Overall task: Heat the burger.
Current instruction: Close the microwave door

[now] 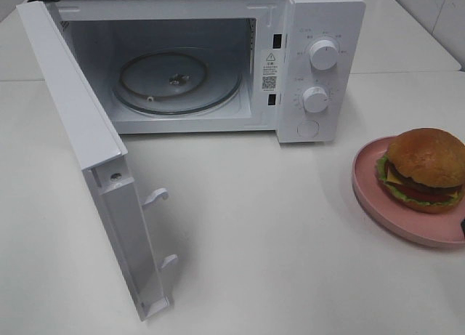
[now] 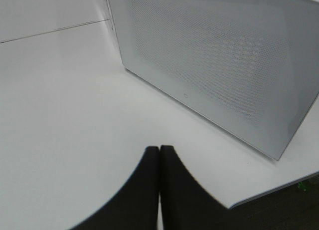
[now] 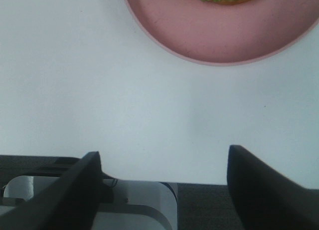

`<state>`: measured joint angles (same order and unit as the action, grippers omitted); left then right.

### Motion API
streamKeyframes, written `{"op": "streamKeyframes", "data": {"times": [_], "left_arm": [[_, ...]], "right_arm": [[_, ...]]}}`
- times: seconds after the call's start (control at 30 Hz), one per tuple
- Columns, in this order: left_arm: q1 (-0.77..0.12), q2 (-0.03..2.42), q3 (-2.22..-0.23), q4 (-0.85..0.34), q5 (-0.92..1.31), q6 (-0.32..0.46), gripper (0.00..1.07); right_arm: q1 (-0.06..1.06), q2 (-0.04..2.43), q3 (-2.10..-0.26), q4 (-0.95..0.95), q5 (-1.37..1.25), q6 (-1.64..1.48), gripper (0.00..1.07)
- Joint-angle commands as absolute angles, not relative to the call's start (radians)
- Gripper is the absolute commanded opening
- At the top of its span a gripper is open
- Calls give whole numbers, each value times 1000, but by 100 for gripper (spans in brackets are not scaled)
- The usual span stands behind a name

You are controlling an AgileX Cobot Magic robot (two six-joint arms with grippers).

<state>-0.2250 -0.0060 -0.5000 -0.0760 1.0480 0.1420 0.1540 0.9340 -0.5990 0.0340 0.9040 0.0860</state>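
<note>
Golden-brown and soft-looking, the burger [image 1: 423,169] sits on the pink plate [image 1: 372,197], ahead of my right gripper [image 3: 164,185] and well beyond its fingertips; from the wrist I see only the near edge of its lettuce and tomato at the far side of the plate. My right fingers [image 3: 259,190] stand wide apart over bare tabletop [image 1: 276,248], holding nothing.

I judge the burger light but squashy: the bun would dent under a hard pinch, and the stacked layers of lettuce, cheese, tomato and patty could slide apart or tip if I squeeze only the top. Taking it low across the sides, with the pads spanning both bun halves, seems safest; the alternative is to take the plate by its near rim, which is stiff but smooth, and carry the whole thing level.

My left gripper [image 2: 159,190] is pressed together, pads touching, empty, hanging above the table with the open door [image 2: 219,65] of the microwave [image 1: 320,73] just ahead of it. The door stands swung fully out, and the glass turntable [image 1: 178,84] inside lies bare, far off to the side of my right gripper, so the burger has a fair way to travel.
</note>
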Motion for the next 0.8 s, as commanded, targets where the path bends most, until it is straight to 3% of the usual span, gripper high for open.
{"op": "streamKeyframes", "data": {"times": [0.03,0.33,0.8], "left_arm": [[-222,-25,-496,-85,1034,140,0],[-222,-25,-496,-85,1034,140,0],[-222,-24,-496,-94,1033,141,0]], "right_arm": [[152,752,-581,43,1018,31,68],[152,367,-523,76,1035,-23,64],[152,-22,-499,123,1006,-102,61]]}}
